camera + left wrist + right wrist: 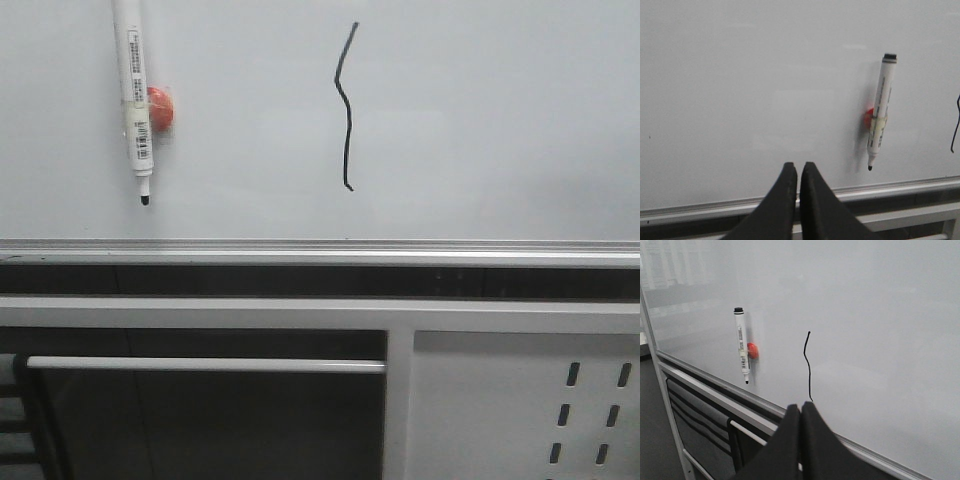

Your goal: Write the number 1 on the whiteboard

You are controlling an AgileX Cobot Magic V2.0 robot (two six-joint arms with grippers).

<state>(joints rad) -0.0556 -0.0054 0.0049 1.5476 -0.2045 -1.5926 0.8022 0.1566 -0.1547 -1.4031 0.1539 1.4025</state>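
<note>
The whiteboard (480, 120) fills the upper part of the front view, with its silver lower rail (320, 250) below. The number 1 (345, 105) is a thin black wavy stroke on it; it also shows in the right wrist view (807, 365) and at the edge of the left wrist view (955, 125). A white marker pen (133, 90) hangs on the board by a red magnet (160, 106), tip down and uncapped. My left gripper (798, 165) is shut and empty, away from the pen (880, 112). My right gripper (801, 406) is shut and empty, just below the stroke.
Below the rail are a dark gap, a white frame bar (320, 312), a white rod (200, 364) and a white perforated metal panel (520, 410). The board's left frame edge (652, 350) shows in the right wrist view. Neither arm shows in the front view.
</note>
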